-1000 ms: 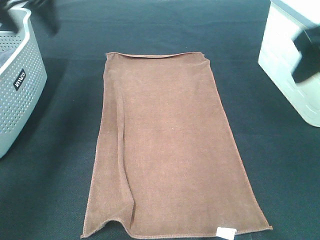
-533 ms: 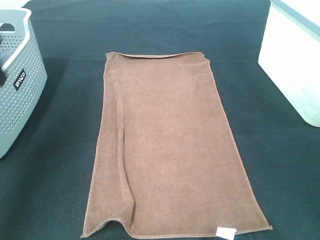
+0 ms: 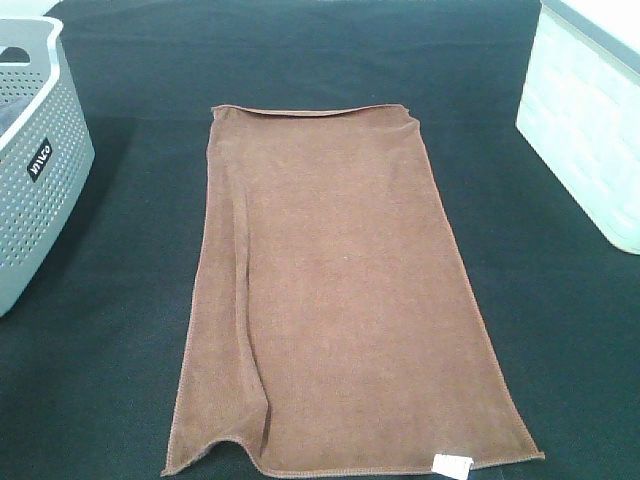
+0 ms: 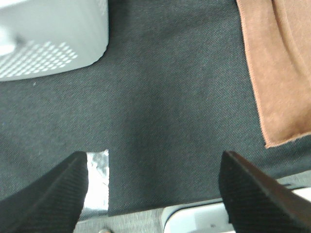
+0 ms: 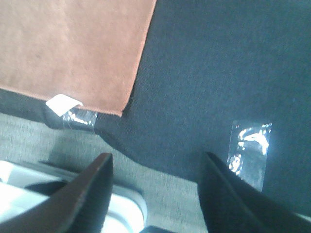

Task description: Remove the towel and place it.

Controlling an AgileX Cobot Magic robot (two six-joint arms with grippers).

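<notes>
your towel (image 3: 340, 300) lies flat with its long axis near-to-far, its near corners just beyond both empty, spread-apart end effectors, left end effector (image 4: 150, 194) and right end effector (image 5: 155, 194).

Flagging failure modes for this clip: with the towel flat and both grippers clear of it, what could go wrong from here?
1. The towel lies flat on the black tablecloth, so a pinch may catch both layers.
2. Its near edge with the white label sits at the table's edge, so a tug might drag it off.
3. A one-corner lift may trail cloth outside the grey basket.

One towel (image 3: 340, 300), two baskets (image 3: 35, 160).
</notes>
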